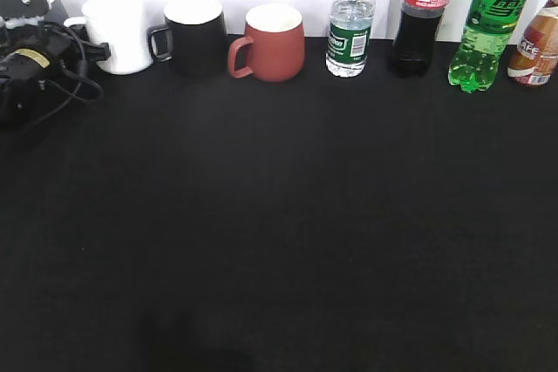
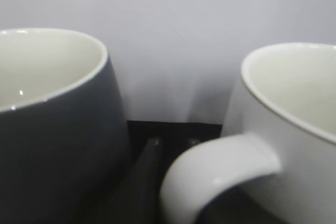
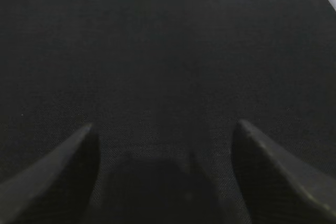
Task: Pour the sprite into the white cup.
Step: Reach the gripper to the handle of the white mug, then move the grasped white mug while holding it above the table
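Right jaws: spread wide, nothing between them; the right gripper hangs over bare black table, well short of the bottles.
Left jaws: nearly closed, at the white cup's handle. The left wrist view is filled by a grey mug and the white cup; only a dark blurred strip between them may be a finger.
Left gripper: at the far left, up against the white cup's handle; contact is likely but not clear.
White cup: back row, far left, upright, just beside the black mug.
Sprite: back row, right side, upright, between the cola bottle and a brown bottle.
Sprite, handling: probably light-to-middling with liquid inside, thin walls that give under squeeze, smooth and a bit slippery.
Sprite, hold: mid-body at the label, where it is roundest, firm but not crushing.
Cup, handling: rigid, glossy, breakable; hold by its handle.
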Robot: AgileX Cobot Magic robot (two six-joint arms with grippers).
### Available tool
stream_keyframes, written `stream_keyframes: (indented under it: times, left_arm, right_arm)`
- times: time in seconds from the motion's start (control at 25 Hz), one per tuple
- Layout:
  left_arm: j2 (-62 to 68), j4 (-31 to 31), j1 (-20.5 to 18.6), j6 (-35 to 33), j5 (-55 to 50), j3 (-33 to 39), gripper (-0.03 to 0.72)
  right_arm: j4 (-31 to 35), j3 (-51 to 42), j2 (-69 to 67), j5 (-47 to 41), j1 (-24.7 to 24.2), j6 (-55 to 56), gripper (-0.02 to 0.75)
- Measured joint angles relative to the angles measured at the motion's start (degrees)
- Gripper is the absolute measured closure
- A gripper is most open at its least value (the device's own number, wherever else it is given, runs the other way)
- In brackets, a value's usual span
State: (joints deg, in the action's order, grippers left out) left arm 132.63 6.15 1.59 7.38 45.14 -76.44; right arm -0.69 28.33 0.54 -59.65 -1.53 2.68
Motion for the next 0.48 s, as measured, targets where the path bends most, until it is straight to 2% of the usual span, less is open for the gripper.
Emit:
stream_keyframes:
  times: [0.16, 0.28, 0.4, 0.48]
  left_arm:
    - [0.65, 1.53, 0.00, -0.37, 5.58, 0.33, 0.616]
    - [0.79, -0.70, 0.00, -0.43, 13.57, 3.46, 0.617]
    - [-5.58, -2.84, 0.00, -0.50, 15.94, 9.63, 0.617]
    - [-14.74, -2.36, 0.00, -0.52, 17.46, 16.81, 0.617]
  right_arm:
    - [0.00, 0.00, 0.00, 0.00, 0.00, 0.00, 0.152]
    - [0.00, 0.00, 0.00, 0.00, 0.00, 0.00, 0.152]
    - [0.00, 0.00, 0.00, 0.00, 0.00, 0.00, 0.152]
    - [0.00, 0.00, 0.00, 0.00, 0.00, 0.00, 0.152]
